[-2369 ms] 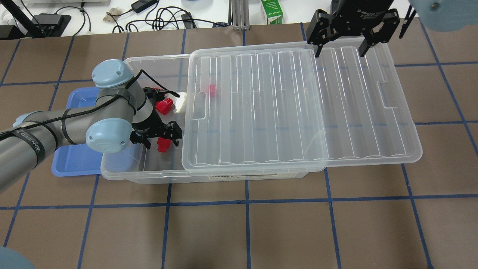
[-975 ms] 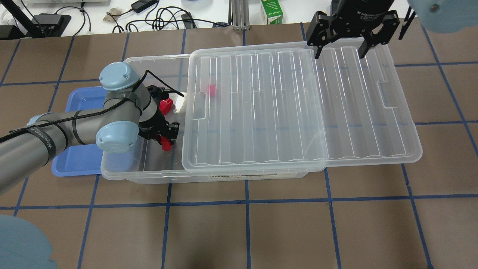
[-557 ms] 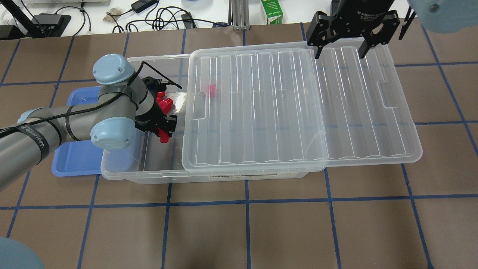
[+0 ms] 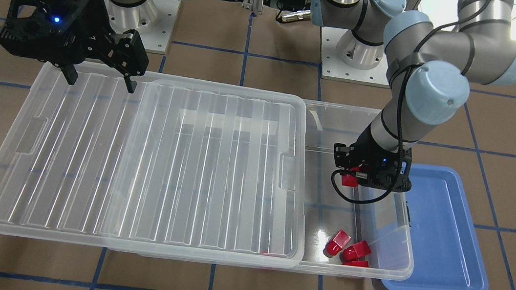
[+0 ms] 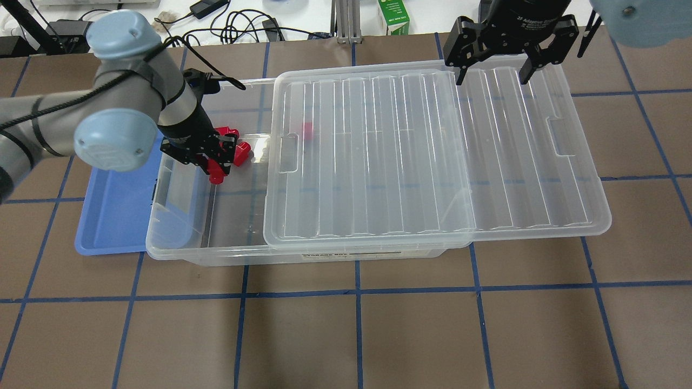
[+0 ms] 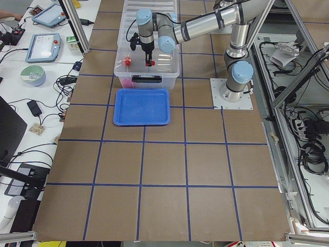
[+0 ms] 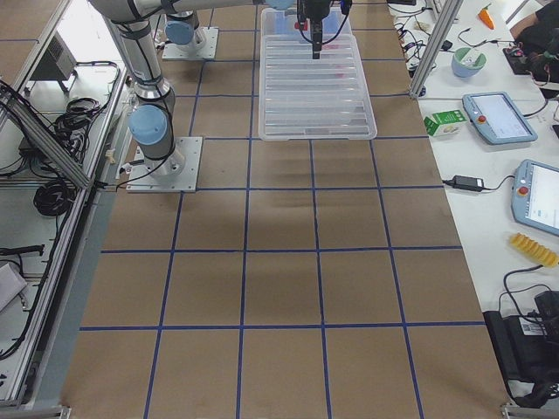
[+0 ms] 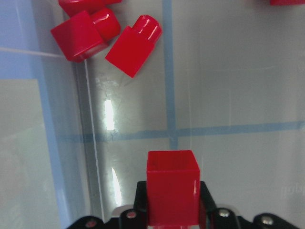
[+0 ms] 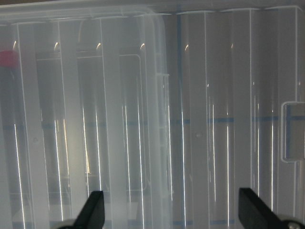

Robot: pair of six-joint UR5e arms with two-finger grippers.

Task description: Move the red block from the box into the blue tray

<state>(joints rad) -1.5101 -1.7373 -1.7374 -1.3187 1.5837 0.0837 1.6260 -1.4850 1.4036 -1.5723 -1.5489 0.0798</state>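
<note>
left pincer [image 5: 219, 166] is clamped on the small red plastic block [image 8: 172, 186] over the open end of the large clear plastic box [image 5: 178, 237], upper left overhead; the shallow blue plastic tray [image 5: 108, 216] is half hidden by the left arm [image 5: 38, 114] and box wall; right pincer [image 5: 491, 75], spread apart, top cut off, reads "2f adaptive"; the box's front label [image 5: 351, 253] is too small to read
</note>
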